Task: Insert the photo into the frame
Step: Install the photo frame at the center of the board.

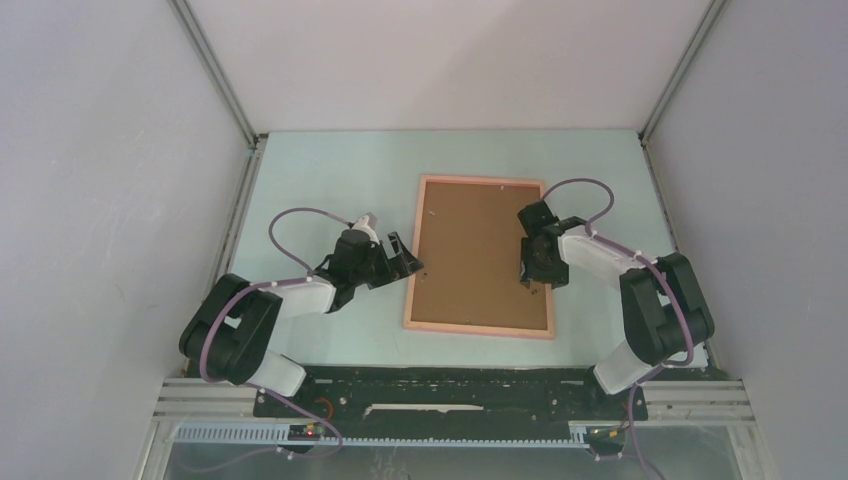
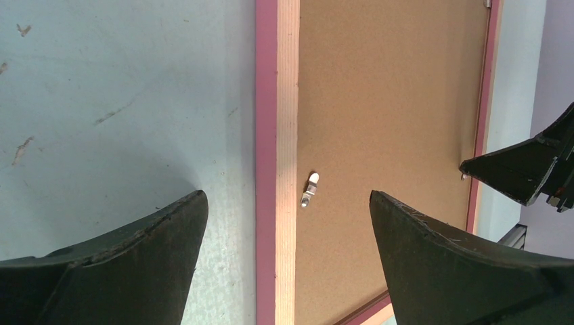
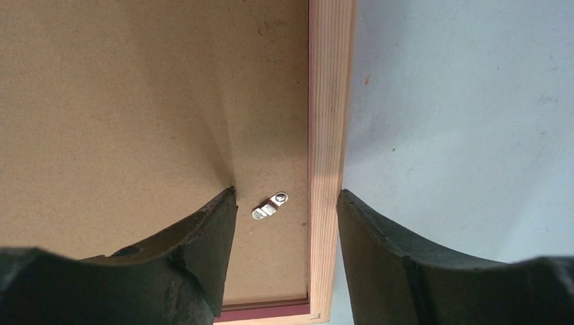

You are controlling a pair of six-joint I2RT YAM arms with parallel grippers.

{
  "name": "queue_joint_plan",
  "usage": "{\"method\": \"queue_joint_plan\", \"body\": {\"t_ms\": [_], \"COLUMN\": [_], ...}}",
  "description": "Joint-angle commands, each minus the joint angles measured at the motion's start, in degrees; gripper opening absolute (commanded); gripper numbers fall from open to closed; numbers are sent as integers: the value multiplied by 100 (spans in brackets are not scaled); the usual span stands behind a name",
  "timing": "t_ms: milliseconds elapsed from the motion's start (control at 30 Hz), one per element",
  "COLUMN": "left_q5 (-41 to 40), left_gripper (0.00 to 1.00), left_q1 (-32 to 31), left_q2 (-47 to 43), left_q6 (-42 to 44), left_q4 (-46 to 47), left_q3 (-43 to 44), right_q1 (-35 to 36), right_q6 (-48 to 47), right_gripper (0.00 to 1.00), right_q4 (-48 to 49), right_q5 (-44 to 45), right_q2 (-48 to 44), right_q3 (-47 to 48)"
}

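Left gripper [image 2: 288, 196], wide open, and right gripper [image 3: 288, 193], part open, both empty, straddle one frame's [image 1: 478, 329] side rails; one board [image 1: 470, 250] inside, two clips [image 2: 309, 190] [image 3: 270, 206].

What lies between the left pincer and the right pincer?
In the top view, the brown backing board inside the frame lies between the left pincer and right pincer.

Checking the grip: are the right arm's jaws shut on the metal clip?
No, the clip lies free on the brown board between the open jaws.
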Motion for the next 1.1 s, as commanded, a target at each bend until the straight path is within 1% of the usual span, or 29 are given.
{"method": "queue_joint_plan", "body": {"t_ms": [0, 167, 333, 500, 600, 667, 733, 800, 900, 1033, 1067], "left_q5": [41, 57, 67, 58, 66, 66, 67, 76, 80, 98, 93], "left_gripper": [100, 100, 100, 100, 100, 100, 100, 100, 100, 100, 100], "left_q1": [-13, -10, -15, -15, -13, -15, -10, -15, -15, -15, -14], "left_q2": [44, 52, 46, 52, 43, 36, 43, 52, 43, 44, 35], "left_q6": [-25, -23, -24, -24, -24, -24, -24, -24, -24, -24, -24], "left_q4": [102, 103, 102, 110, 113, 116, 121, 117, 123, 133, 144], "left_q3": [52, 60, 54, 60, 51, 48, 51, 51, 51, 43, 35], "right_q1": [53, 53, -120, -381, -346, -303, -287, -268, -267, -408, -419], "right_q6": [219, 256, 209, 102, 111, 134, 160, 175, 198, 205, 203], "right_gripper": [65, 71, 71, 63, 58, 53, 42, 30, 16, 1, 0], "right_q4": [-377, -348, -252, -41, -16, -28, -31, -11, 38, 164, 189], "right_q5": [-35, -13, -22, -280, -317, -269, -282, -333, -350, -463, -484], "right_q2": [-55, -242, -370, -306, -182, -115, -115, -182, -253, -209, -221], "right_q3": [-324, -341, -405, -411, -423, -446, -466, -482, -493, -493, -489]}}
